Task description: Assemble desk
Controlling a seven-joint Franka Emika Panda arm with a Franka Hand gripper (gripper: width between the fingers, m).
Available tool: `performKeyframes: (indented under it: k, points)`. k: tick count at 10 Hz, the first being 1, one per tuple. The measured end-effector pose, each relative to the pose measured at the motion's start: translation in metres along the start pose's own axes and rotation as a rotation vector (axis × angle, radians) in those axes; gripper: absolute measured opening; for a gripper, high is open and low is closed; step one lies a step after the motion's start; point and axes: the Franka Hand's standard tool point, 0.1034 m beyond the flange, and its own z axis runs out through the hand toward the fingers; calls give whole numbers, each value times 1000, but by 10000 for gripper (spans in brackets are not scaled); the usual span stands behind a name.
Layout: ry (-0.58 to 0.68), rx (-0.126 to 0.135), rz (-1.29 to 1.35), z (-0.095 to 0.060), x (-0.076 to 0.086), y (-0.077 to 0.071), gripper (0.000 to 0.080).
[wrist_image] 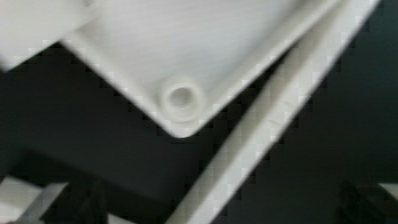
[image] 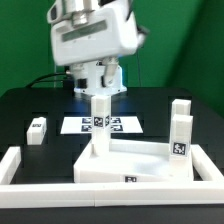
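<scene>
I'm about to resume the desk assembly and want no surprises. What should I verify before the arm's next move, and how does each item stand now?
1. Gripper open and empty: ok.
2. Tabletop panel lying flat inside the border wall: ok.
3. Screw hole at the panel's corner clear: ok.
4. One leg block upright at the panel's far corner: ok; seated or not: cannot tell.
5. Spare leg block lying free on the table: ok.
6. All four leg blocks accounted for: ok.

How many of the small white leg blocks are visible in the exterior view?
4. One small white plastic leg block lies apart at the exterior view's left, one stands upright mid-scene by the wide flat white tabletop panel, two stand at its right.
</scene>
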Motion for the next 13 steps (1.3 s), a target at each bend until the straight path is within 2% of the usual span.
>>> performKeyframes:
  k: [2, 3, 4, 5, 8, 9, 10, 11, 12, 13]
  points:
    - [-20, -32, -213, 7, 12, 51, 649]
    - [-35, -44, -308, 8, 20, 73, 649]
    - [-46, -63, -360, 10, 27, 87, 649]
    - [-44, -71, -434, 8, 32, 93, 649]
    - [-56, -72, -638, 9, 31, 92, 649]
    - [-77, -72, -606, 12, 27, 94, 649]
    - [-94, -96, -647, 26, 21, 116, 649]
    - [-182, -122, -645, 39, 12, 134, 649]
    - [-269, -150, -668, 40, 16, 136, 649]
    - [-262, -161, -675, 42, 27, 139, 649]
